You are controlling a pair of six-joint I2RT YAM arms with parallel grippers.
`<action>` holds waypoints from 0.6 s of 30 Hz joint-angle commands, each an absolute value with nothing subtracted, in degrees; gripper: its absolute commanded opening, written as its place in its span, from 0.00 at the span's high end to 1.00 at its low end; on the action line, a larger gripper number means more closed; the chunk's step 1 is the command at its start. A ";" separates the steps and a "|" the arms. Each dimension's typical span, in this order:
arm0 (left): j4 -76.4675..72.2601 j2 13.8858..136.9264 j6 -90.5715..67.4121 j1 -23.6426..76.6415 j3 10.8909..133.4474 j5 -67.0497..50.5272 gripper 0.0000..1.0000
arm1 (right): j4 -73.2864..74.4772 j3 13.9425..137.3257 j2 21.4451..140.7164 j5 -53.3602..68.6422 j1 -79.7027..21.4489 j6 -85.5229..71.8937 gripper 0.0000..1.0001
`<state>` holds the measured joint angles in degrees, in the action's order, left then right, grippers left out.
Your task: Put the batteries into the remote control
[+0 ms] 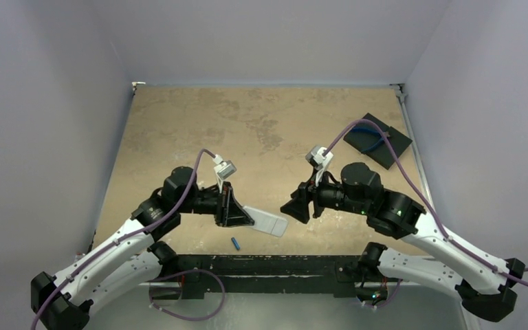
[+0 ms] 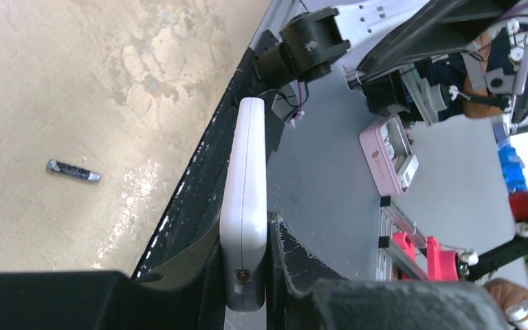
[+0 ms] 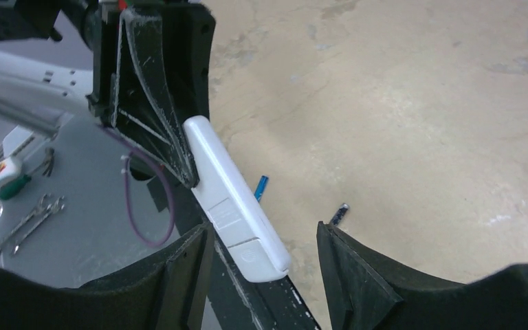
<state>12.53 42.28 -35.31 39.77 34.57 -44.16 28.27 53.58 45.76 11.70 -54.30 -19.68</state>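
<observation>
My left gripper is shut on one end of the white remote control and holds it edge-on above the table's front edge; in the left wrist view the remote sits clamped between both fingers. My right gripper is open. In the right wrist view the remote's plain back with its lid seam reaches in between my open fingers without touching them. The blue battery lies on the table below the remote and also shows in the right wrist view. The dark battery lies close by.
A black square pad with blue-handled pliers lies at the back right. The black front rail runs under the remote. Off the table are a pink box and wrenches.
</observation>
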 commanded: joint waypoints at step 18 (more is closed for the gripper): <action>-1.44 38.87 -55.09 39.63 26.53 -30.04 1.00 | 19.28 39.54 38.67 0.79 -54.05 -39.87 0.34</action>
